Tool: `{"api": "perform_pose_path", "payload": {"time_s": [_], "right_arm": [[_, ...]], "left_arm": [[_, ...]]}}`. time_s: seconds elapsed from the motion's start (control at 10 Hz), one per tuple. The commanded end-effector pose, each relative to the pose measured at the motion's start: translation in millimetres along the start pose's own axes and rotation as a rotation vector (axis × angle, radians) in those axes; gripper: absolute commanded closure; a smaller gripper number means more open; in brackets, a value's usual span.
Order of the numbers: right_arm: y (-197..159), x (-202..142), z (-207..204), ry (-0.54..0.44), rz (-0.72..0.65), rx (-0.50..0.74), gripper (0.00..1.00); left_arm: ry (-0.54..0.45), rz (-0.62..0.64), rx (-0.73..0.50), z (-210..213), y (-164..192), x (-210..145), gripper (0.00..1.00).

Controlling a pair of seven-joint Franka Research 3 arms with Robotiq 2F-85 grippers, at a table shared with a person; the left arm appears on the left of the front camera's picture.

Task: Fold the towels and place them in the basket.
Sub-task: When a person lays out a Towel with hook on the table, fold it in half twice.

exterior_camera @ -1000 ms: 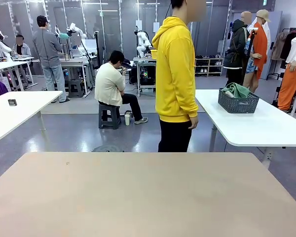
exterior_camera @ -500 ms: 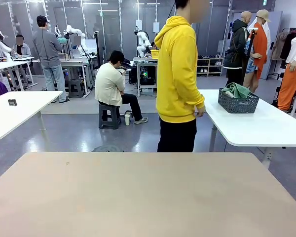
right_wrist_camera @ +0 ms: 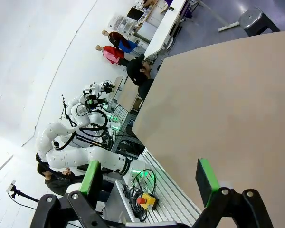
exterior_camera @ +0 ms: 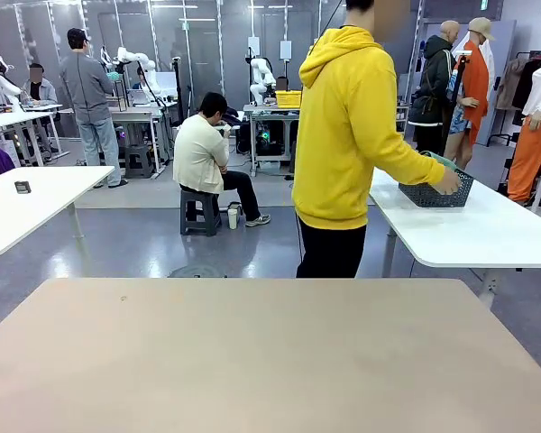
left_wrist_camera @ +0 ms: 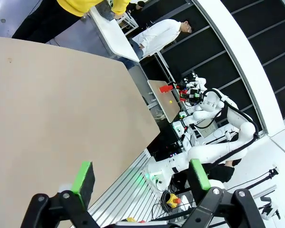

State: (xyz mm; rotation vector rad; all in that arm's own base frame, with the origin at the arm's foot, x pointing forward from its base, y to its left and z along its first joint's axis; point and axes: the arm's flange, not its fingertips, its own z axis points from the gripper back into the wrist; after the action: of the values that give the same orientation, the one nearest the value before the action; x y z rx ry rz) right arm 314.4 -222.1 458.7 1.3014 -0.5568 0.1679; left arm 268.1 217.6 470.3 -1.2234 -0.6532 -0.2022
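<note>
Since a second ago, the person in the yellow hoodie (exterior_camera: pixel 347 135) has turned from standing side-on towards the white tabletop (exterior_camera: pixel 487 225) at the right and stretched one hand (exterior_camera: pixel 448 181) out to the basket (exterior_camera: pixel 435 191). The hand is at the basket's rim, which stands well away from the robot. A bit of sea-green towel (exterior_camera: pixel 449 164) seems to show above that rim, mostly hidden by the sleeve. The beige tabletop (exterior_camera: pixel 270 352) in front of the robot is bare.

The left end effector (left_wrist_camera: pixel 141 175) is released, green pads wide apart, gripping nothing. The right end effector (right_wrist_camera: pixel 148 177) is likewise released and unladen, above the beige surface.

The towels will probably be light, soft and limp, drooping when lifted, so corners or a straight edge are the best holds. The stiff basket looks best taken by its rim.
</note>
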Motion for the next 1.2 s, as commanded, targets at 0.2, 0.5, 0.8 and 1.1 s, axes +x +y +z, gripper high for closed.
{"api": "perform_pose_path", "payload": {"time_s": [0.2, 0.5, 0.8, 1.1], "right_arm": [[1.1, 0.8, 0.4, -0.005, 0.007, 0.012, 0.00], [1.1, 0.8, 0.4, -0.005, 0.007, 0.012, 0.00], [1.1, 0.8, 0.4, -0.005, 0.007, 0.012, 0.00], [1.1, 0.8, 0.4, -0.005, 0.007, 0.012, 0.00]], "left_arm": [[-0.015, -0.019, -0.025, 0.5, 0.3, 1.1, 0.00], [-0.015, -0.019, -0.025, 0.5, 0.3, 1.1, 0.00], [-0.015, -0.019, -0.025, 0.5, 0.3, 1.1, 0.00], [-0.015, -0.019, -0.025, 0.5, 0.3, 1.1, 0.00]]}}
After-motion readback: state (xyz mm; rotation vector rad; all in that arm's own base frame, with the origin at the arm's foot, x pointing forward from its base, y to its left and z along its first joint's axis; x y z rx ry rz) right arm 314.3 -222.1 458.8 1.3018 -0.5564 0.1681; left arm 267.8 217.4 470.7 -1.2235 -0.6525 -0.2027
